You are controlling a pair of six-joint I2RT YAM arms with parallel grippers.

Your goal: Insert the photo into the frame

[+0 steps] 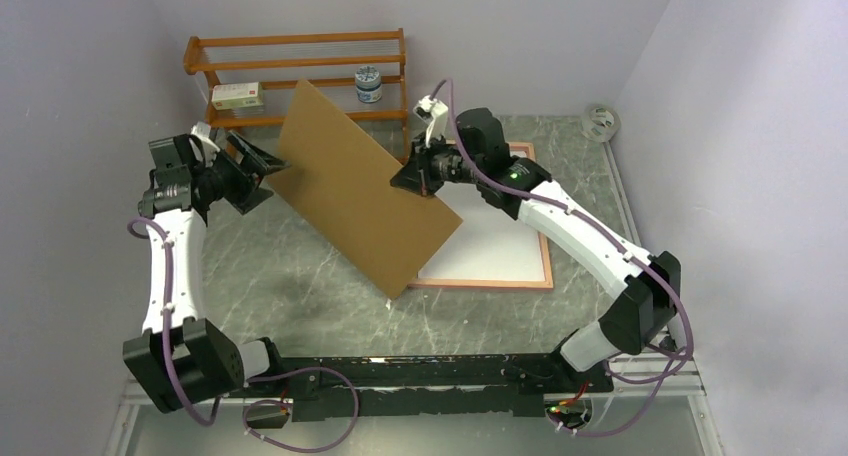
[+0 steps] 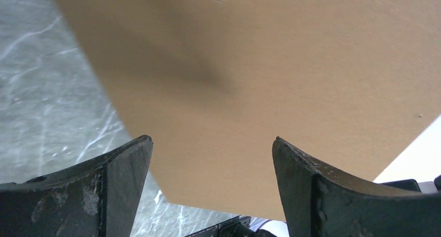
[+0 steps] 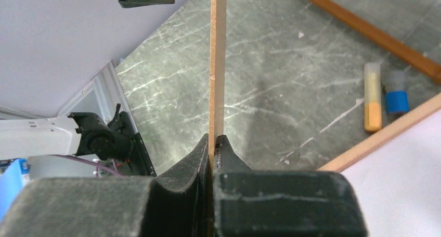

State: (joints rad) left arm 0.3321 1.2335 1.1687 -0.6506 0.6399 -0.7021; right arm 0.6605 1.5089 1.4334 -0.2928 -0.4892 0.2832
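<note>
One frame (image 1: 490, 284) lies flat on the tabletop (image 1: 290, 276), right of centre and under the right arm. Its narrow border shows pinkish tan. The photo (image 1: 500, 246) sits inside that border with its plain white side up, so no print is visible. The near-left part of both is covered by a brown hardboard sheet (image 1: 360, 196), which is tilted with its low corner at the tabletop.

The right gripper (image 1: 428, 186) has its fingers pinched onto the sheet's far-right edge. The left gripper (image 1: 262, 166) sits just beside the sheet's upper-left edge with its fingers spread wide and gripping nothing.

The tabletop is grey-green with pale marble veining. Pale lilac walls (image 1: 560, 36) enclose it on three sides. An orange wooden shelf rack (image 1: 300, 41) stands against the back wall and carries a small box (image 1: 237, 96) and a jar (image 1: 369, 84).
</note>
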